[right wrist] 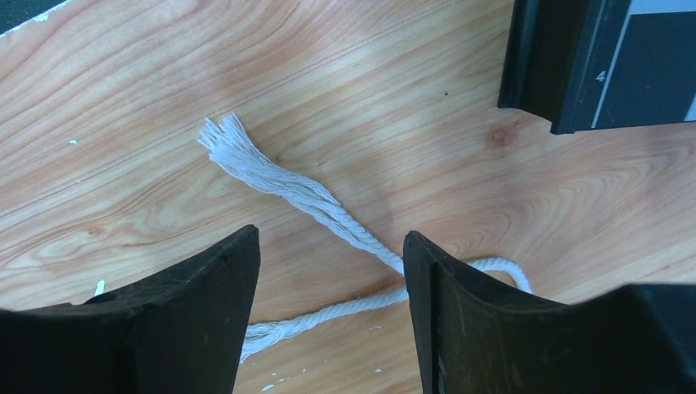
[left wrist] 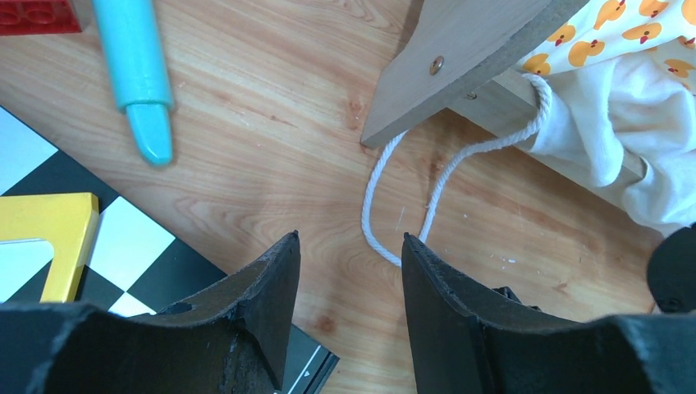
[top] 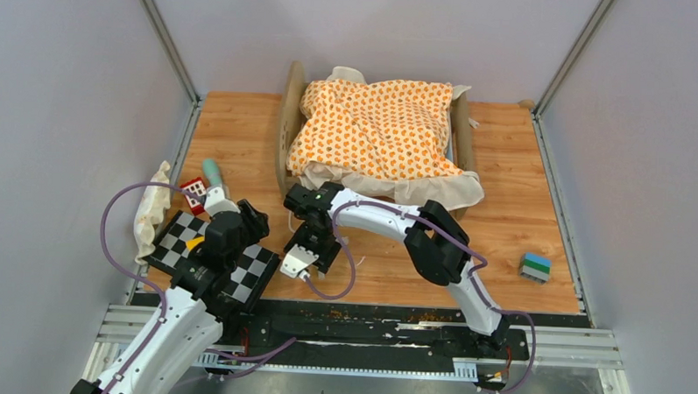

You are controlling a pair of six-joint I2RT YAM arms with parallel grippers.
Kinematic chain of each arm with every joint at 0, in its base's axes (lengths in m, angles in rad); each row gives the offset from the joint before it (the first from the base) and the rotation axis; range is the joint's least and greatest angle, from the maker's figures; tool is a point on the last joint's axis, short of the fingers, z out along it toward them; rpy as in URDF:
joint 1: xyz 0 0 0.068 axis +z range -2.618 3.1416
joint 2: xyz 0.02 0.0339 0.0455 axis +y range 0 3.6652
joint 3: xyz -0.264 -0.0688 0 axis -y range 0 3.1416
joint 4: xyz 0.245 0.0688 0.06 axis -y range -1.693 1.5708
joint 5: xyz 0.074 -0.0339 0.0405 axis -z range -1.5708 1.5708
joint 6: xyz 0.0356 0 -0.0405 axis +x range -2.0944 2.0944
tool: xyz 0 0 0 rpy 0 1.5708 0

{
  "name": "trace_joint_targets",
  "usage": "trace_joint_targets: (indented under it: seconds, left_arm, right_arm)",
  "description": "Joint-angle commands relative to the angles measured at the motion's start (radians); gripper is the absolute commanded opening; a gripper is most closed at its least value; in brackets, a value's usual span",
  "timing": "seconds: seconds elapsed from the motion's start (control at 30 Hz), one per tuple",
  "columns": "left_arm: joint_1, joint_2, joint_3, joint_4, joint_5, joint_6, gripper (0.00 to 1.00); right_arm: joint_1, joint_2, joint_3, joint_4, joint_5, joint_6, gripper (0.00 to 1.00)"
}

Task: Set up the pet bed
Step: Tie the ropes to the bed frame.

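pet bed [top: 287,129] at back of surface [top: 522,168], mostly hidden under orange cushion [top: 379,128], left fingers [left wrist: 275,287] half open, empty, white cord [left wrist: 371,205] looped between them beside bed corner, right fingers [right wrist: 222,287] half open, empty, straddling frayed cord end [right wrist: 246,156] in front of bed

Checkerboard [top: 257,273], red block [top: 193,192] & teal pen [top: 213,173] near L; blue-green block [top: 535,267] R.

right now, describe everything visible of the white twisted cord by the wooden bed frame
The white twisted cord, cotton-looking, emerges from the cream cushion edge at the light-wood bed frame. It hangs slack and loops on the wooden table, ahead of the open left gripper, ungripped. Right wrist view: frayed cord ends lie flat below the open right gripper.
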Motion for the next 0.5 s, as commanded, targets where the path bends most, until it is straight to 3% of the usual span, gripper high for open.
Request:
trace_joint_targets:
  seconds: [0.0,0.47]
  left_arm:
    - [0.008,-0.001,0.031,-0.002,-0.016,0.013,0.57]
    - [0.018,0.005,0.047,-0.009,-0.022,0.044,0.57]
  right_arm:
    - [0.006,0.054,0.098,-0.1,0.008,-0.055,0.63]
    - [0.006,0.167,0.239,-0.203,-0.01,-0.074,0.51]
